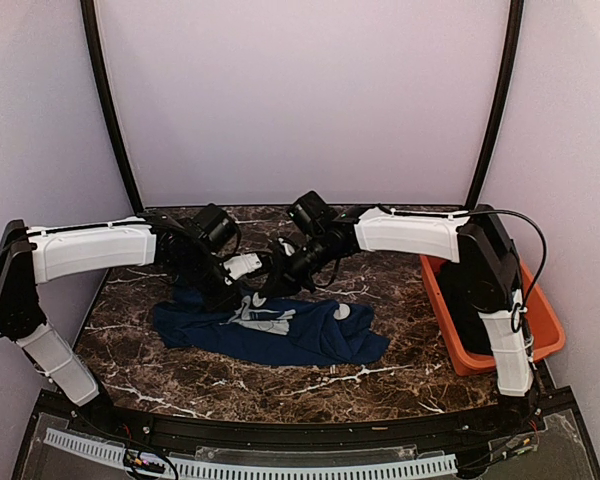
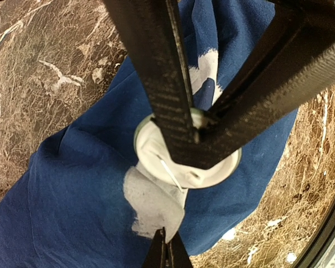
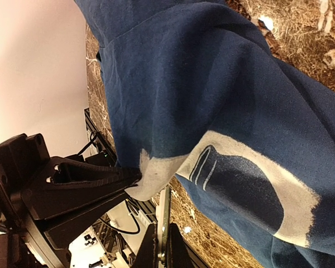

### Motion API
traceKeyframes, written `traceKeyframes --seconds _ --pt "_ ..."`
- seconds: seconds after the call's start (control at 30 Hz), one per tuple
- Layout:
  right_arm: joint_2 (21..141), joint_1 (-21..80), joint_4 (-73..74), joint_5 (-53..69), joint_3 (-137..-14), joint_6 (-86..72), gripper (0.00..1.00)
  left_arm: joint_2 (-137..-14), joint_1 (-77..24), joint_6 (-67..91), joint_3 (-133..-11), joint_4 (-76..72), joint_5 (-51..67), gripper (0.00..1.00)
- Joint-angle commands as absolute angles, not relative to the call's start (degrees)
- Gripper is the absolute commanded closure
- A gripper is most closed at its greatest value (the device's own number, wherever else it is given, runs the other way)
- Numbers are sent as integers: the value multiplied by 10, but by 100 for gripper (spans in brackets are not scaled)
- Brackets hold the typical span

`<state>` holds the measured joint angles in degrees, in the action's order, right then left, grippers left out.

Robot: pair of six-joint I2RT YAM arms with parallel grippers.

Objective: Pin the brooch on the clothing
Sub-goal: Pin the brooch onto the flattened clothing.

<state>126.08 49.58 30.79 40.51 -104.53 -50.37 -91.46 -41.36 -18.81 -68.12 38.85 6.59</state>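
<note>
Brooch point(image 2: 148, 149): white back showing, pinched between pressed-together tips of right hand point(image 2: 198, 131), against navy T-shirt point(image 2: 72, 190). Left hand pinches the shirt's pale print fold just beside. Worktop point(image 1: 280, 385) shows around the shirt; orange bin point(image 1: 442, 318) sits well right of right hand.

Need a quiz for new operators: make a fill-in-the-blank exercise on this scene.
1. The right hand is shut on the ___.
2. The left hand pinches the navy ___.
3. The bin near the right arm is ___.
Missing words: brooch; shirt; orange.
</note>
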Motion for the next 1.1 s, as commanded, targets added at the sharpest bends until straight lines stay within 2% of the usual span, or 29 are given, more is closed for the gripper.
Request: traceKeyframes --seconds 0.0,1.07 --pt "1245 501 285 410 -1039 -518 100 -900 -415 -186 -681 396 76 99" --pt "1283 514 293 399 -1074 -524 100 -884 -415 -188 -680 381 117 99"
